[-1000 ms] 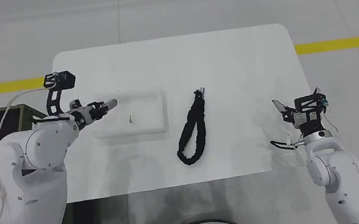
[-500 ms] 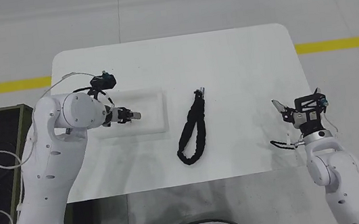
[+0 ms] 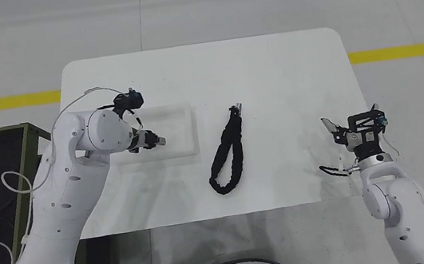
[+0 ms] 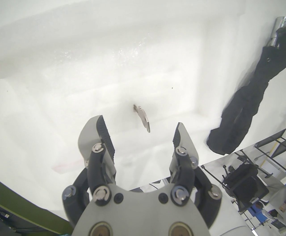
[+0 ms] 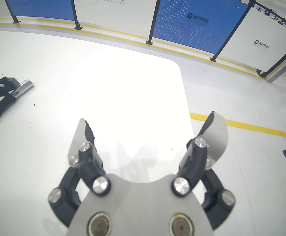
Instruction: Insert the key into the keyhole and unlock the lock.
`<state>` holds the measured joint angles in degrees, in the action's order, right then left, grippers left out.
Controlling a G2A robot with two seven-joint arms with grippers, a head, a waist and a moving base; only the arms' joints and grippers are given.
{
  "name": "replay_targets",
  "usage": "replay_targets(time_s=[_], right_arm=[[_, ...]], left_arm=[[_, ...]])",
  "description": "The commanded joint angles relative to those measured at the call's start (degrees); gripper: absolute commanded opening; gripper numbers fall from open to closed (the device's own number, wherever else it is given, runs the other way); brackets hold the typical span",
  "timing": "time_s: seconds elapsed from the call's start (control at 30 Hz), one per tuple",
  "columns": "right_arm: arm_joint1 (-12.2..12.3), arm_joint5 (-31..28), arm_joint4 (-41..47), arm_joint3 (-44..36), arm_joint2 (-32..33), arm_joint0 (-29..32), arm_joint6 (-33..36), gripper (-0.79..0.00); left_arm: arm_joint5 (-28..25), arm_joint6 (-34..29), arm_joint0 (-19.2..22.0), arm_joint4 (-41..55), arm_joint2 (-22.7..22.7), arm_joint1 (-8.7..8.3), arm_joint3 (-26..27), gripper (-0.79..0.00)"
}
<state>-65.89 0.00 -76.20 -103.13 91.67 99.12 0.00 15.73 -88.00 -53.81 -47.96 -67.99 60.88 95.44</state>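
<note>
1. Key [image 4: 143, 119]: it stands tilted in the white foam tray [image 3: 178, 120] on the left part of the table [image 3: 284, 66]. Its blade is pushed into the foam, and only the flat metal head shows.
2. Expect it to be light, thin, stiff and smooth. A loose or off-centre pinch will probably let it twist or slip.
3. Take it by the two flat faces of the head, low enough for a firm hold. Draw it out along the line of its own tilt. The foam is soft and may cling to the blade, so the tray could lift with it.
4. Your left gripper [image 3: 158, 141] is spread wide and holds nothing. In its wrist view the key sits between the fingertips and just ahead of them, touching neither.
5. The lock [image 3: 227, 156], a black sleeved cable, lies looped at mid-table, apart from the tray. Its metal end [image 3: 236, 109] points to the far side.
6. The cable looks floppy, so the head will likely skid under the key's push unless you steady it. You cannot tell from here where the keyhole faces.
7. Your right gripper [image 5: 148, 118] is fully open and empty. It sits at the table's near right edge, well apart from the lock.
8. The tray's raised rim and recess walls are what crowd your fingers.
</note>
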Motion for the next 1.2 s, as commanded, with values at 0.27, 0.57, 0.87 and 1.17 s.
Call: replay_targets(time_s=[0.27, 0.57, 0.87, 1.17], right_arm=[[0.00, 0.00, 0.00, 0.00, 0.00, 0.00, 0.00, 0.000], [0.00, 0.00, 0.00, 0.00, 0.00, 0.00, 0.00, 0.000], [0.00, 0.00, 0.00, 0.00, 0.00, 0.00, 0.00, 0.000], [0.00, 0.00, 0.00, 0.00, 0.00, 0.00, 0.00, 0.000]], left_arm=[[0.74, 0.19, 0.48, -0.40, 0.25, -0.02, -0.91, -0.563], [0.59, 0.04, 0.59, -0.98, -0.35, -0.06, -0.61, -0.785], [0.55, 0.00, -0.04, -2.36, -1.20, -0.53, 1.70, -0.785], [0.37, 0.00, 0.88, 4.56, -6.48, -1.24, 2.10, -0.514]])
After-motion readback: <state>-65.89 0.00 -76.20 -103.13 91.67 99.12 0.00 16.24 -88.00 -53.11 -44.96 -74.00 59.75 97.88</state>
